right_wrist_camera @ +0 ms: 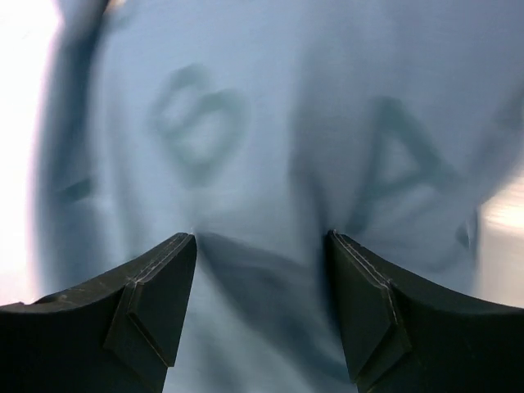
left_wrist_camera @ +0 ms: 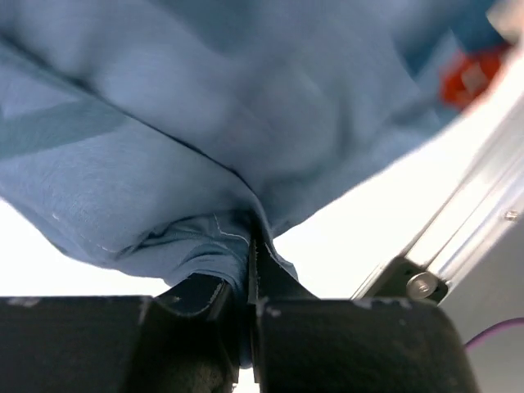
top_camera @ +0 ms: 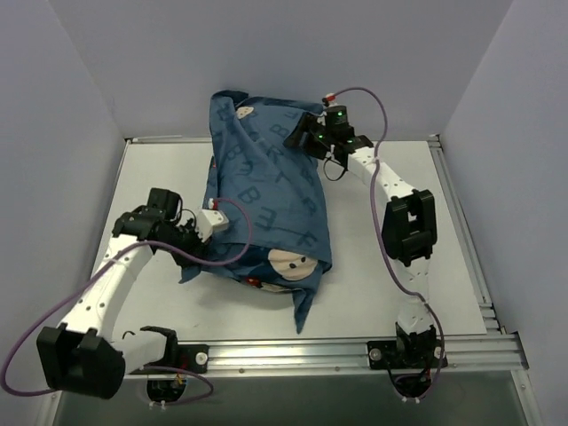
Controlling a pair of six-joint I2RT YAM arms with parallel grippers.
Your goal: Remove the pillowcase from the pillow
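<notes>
The blue pillowcase [top_camera: 266, 200] with darker letters covers the pillow, which lies lengthwise in the middle of the table; no white pillow shows. My left gripper [top_camera: 216, 219] is at the case's left edge, shut on a fold of the blue fabric [left_wrist_camera: 221, 237]. My right gripper [top_camera: 306, 138] is open at the far right corner of the case, its fingertips [right_wrist_camera: 184, 246] pressed against the lettered fabric [right_wrist_camera: 270, 147]. A cartoon figure [top_camera: 291, 262] shows near the front end, where a loose tail of fabric [top_camera: 302, 311] hangs toward the front rail.
The white table [top_camera: 399, 302] is walled at the back and both sides. An aluminium rail [top_camera: 355, 351] runs along the near edge, also seen in the left wrist view [left_wrist_camera: 475, 221]. A purple cable [top_camera: 238, 226] loops over the case by the left gripper.
</notes>
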